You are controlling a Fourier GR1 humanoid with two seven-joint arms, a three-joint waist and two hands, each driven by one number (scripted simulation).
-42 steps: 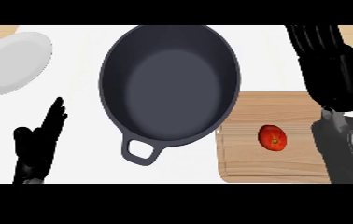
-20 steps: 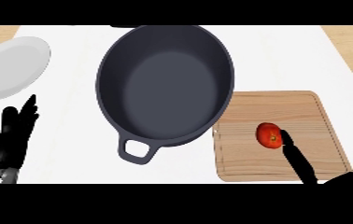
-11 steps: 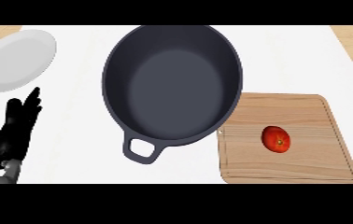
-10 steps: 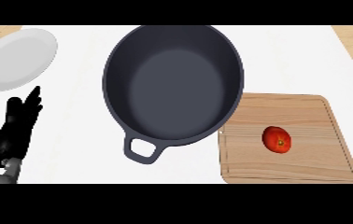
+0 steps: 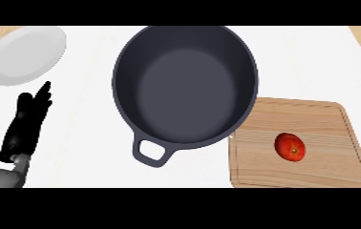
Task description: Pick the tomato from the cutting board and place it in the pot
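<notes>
A red tomato (image 5: 290, 146) lies on the wooden cutting board (image 5: 317, 123) at the lower right. Left of the board stands a large dark grey pot (image 5: 185, 85) with a loop handle at its near rim; nothing is inside it. My left hand (image 5: 26, 123) rests at the left edge, fingers straight and pointing up, holding nothing and well away from the pot and the tomato. My right hand does not show in the head view.
A white plate (image 5: 26, 54) sits at the upper left, just beyond my left hand. The white counter runs between the plate and the pot and in front of the pot's handle.
My right hand, seen over the board and by the tomato earlier, has left the view. The tomato lies where it was on the board. The view has shifted slightly.
</notes>
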